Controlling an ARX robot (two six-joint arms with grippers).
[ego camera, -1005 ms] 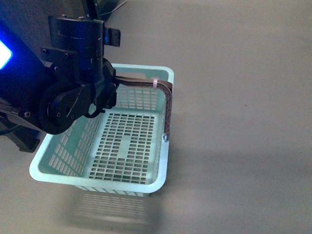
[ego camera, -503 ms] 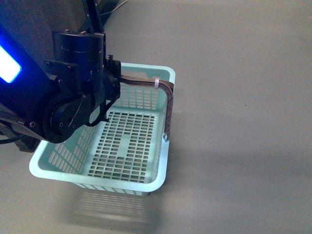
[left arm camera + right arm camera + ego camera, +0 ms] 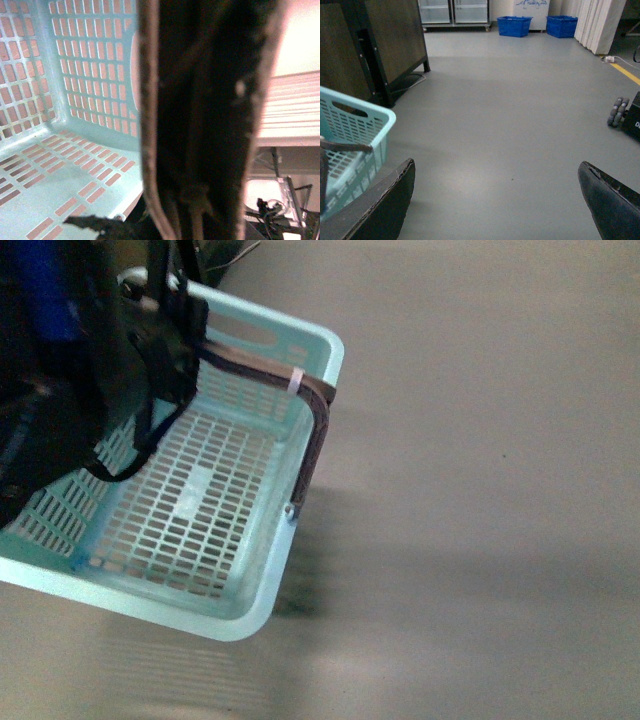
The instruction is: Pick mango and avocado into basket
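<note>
Basket: the basket point(image 3: 232, 623) sits in the upper to middle left of my front view. It is empty and tilted, with a shadow on the floor point(image 3: 480, 440) under its near corner, so I judge it is hanging clear of the floor.
Handle: one brown handle point(image 3: 318, 430) stands up over the right-hand rim and runs in under my left arm.
Left gripper: the left gripper point(image 3: 188, 340) is right at the handle. The middle of the left wrist view is covered by a dark band, so I cannot tell how the jaws stand. I judge they grip the handle.
Right gripper: the right gripper point(image 3: 496, 167) is spread wide with nothing in it, facing bare floor.
Mango and avocado: neither shows in any view.
Key relation: the basket lies to the left of my right gripper, with its long axis running roughly away from me. My left arm is directly over it and my right is apart, so I judge the right is free for picking.
</note>
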